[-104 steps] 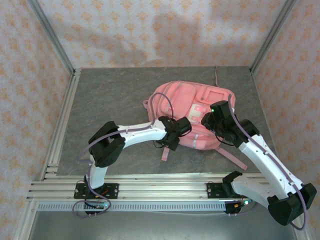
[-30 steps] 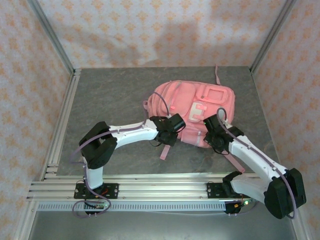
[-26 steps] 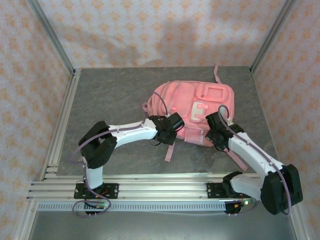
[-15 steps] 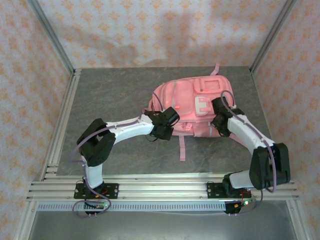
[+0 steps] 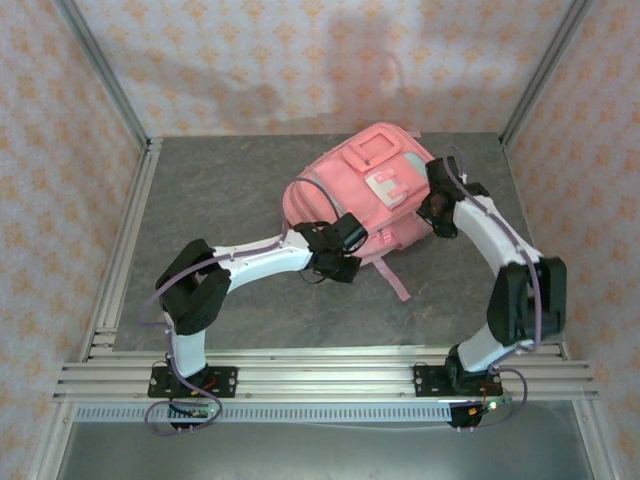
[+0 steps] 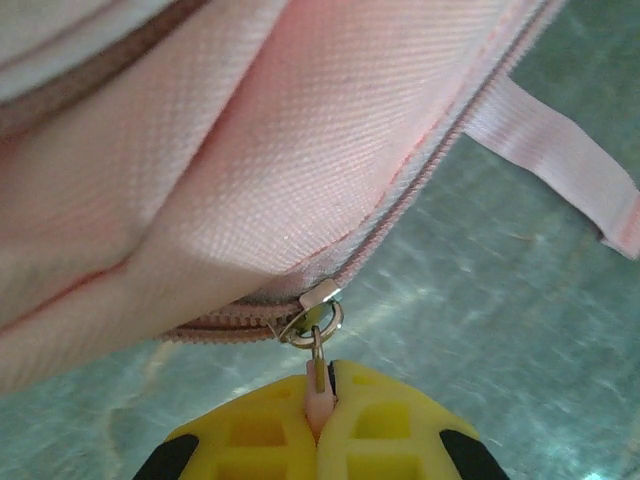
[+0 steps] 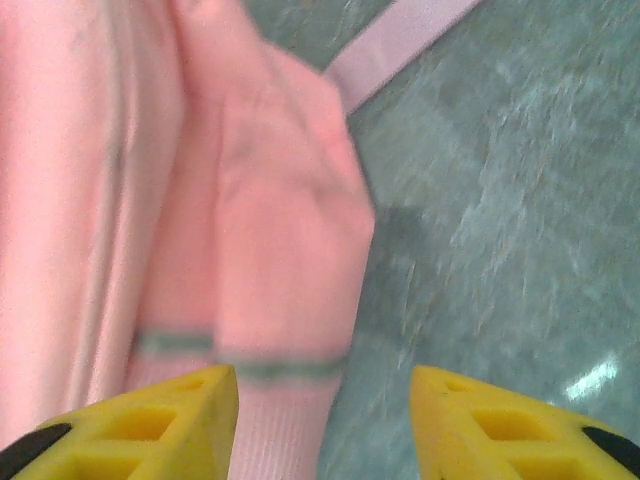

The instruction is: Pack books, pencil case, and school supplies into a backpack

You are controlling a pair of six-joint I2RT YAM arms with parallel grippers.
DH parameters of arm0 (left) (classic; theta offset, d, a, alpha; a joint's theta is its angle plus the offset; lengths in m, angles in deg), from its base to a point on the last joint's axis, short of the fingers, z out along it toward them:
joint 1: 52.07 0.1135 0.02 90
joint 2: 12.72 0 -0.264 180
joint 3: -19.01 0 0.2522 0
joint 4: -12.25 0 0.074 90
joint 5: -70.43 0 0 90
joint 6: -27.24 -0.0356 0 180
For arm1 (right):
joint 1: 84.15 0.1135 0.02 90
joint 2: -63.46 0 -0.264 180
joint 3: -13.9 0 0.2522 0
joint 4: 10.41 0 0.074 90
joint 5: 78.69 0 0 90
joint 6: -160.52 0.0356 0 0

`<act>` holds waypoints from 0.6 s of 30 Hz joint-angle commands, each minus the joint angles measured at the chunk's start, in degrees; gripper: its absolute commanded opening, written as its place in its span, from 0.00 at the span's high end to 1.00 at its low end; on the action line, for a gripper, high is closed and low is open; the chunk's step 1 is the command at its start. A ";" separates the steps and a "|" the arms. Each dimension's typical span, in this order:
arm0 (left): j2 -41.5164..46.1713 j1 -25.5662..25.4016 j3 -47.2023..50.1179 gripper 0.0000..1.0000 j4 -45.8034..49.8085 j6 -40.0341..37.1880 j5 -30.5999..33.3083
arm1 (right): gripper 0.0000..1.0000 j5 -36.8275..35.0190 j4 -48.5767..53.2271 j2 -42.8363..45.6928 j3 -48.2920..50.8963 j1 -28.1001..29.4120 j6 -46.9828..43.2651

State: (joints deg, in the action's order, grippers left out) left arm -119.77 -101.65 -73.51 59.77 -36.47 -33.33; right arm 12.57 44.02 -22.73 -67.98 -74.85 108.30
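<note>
On seemingly stone-grey tabletop (image 5: 220, 190), backpack (image 5: 345, 190) lies; patterned walls (image 5: 300, 60) surround.

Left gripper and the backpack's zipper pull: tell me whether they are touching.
Touching. The left wrist view shows the left gripper shut on the zipper pull, whose metal ring hangs from the backpack zipper just above.

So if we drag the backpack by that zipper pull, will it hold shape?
Probably floppy: the backpack fabric folds and sags above the zipper pull pinched in the left end effector. It likely slides on the smooth table rather than tips, lying flat. Its loose strap may trail.
</note>
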 commanded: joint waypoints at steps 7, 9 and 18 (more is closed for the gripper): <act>1.53 -1.75 -4.56 1.00 2.13 -0.37 -5.70 | 0.41 23.96 -11.02 19.76 22.73 5.12 19.67; 1.58 -1.93 -4.60 1.00 2.12 -0.52 -6.10 | 0.39 24.94 -16.09 21.31 26.19 6.61 22.39; 1.38 -2.76 -6.21 1.00 3.78 -1.15 -7.14 | 0.38 28.28 -31.31 16.32 29.88 8.03 26.74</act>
State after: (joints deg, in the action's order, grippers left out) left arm -119.77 -102.64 -77.03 61.78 -36.32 -37.38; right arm 39.61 20.52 -4.92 -38.08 -67.24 132.01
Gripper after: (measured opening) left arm 0.044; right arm 0.619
